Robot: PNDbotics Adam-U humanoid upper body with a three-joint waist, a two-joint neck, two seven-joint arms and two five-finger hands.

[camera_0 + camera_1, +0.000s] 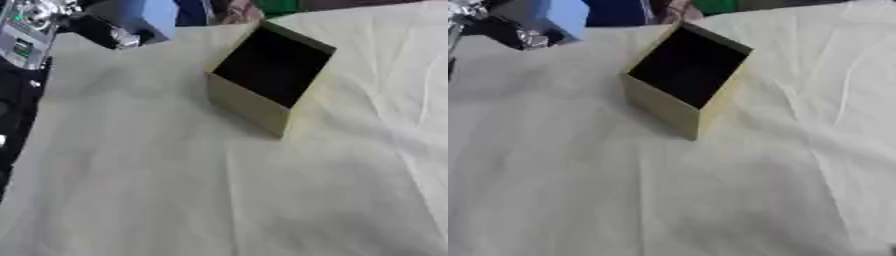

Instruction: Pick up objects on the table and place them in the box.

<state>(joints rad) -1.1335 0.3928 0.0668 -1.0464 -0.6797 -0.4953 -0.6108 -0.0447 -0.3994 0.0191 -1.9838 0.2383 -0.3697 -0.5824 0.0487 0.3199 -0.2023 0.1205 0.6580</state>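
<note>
Your box (262, 85) sits open on the cream cloth-covered table (219, 200), toward the far middle, dark inside and turned corner-on to you. Up in the far left corner there's your left arm (31, 30), silver and black, right by a blue block (566, 17). Can't tell what its hand is doing, fingers aren't clear. Your right hand isn't showing in either view
</note>
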